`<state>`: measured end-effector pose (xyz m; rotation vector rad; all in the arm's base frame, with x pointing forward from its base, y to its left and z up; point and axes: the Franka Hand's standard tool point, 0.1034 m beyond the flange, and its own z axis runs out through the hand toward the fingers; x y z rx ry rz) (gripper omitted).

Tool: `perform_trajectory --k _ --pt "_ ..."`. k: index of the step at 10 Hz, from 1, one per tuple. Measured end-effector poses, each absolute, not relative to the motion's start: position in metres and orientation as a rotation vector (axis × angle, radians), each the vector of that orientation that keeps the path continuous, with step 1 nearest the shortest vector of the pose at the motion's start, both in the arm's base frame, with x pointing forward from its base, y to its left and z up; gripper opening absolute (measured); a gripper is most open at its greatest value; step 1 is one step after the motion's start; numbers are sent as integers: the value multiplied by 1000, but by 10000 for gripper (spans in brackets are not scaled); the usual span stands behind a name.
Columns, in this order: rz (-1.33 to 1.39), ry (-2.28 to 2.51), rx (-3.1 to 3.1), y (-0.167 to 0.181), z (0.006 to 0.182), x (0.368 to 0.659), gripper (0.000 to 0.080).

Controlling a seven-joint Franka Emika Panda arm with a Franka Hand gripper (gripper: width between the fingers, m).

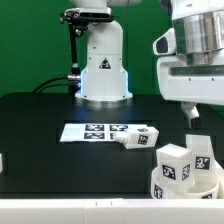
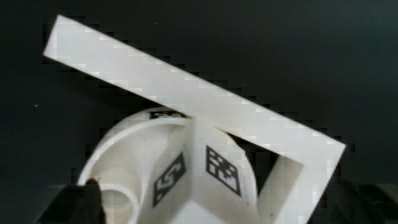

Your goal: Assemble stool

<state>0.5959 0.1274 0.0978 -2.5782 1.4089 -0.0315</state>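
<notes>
Standing wide, jaws above stool seat point(image 2: 125, 160), upright legs point(image 1: 172, 163) bearing black-and-white square tags.

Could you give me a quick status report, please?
Gripper open, holding nothing, above the seat. Two legs upright on it; one loose leg lies by the marker board. Nothing in the way.

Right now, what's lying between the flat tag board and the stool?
One loose leg lies on its side between the marker board and the stool; the exterior view shows it.
</notes>
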Motion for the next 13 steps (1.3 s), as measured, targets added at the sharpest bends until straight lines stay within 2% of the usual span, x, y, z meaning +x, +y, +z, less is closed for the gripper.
perform_trajectory --k 4,8,10,13 --pt "-153 378 -2981 121 107 607 649" --pt "-155 -105 -3052 119 104 608 649" --pt "-90 -735 -3043 122 101 611 649" --pt "-24 -1099 -2950 122 98 610 649"
